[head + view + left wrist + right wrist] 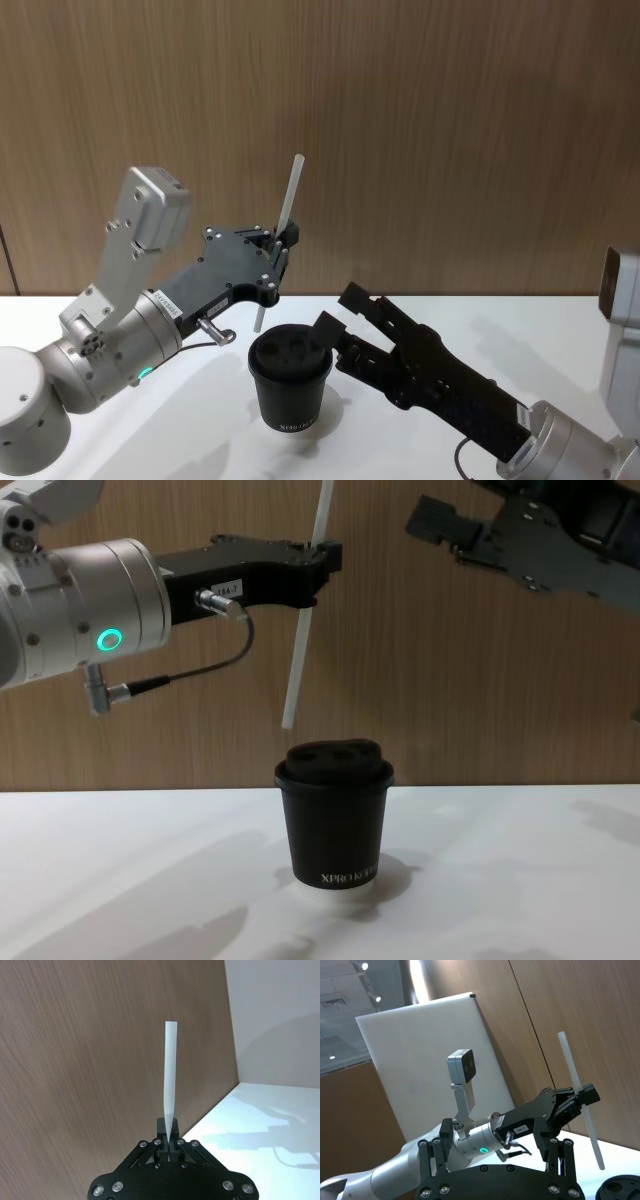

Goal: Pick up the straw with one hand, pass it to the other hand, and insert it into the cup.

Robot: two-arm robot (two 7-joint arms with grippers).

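My left hand, on its silver green-lit wrist, is clenched on the thin white drinking straw, which hangs nearly upright in the air, its lower tip above and just left of the small black lidded paper cup on the white tabletop. My right hand, black and screw-studded, hovers released beside the cup. The risk I see: the tilted straw misses the lid's opening, buckles, or tips the light cup.
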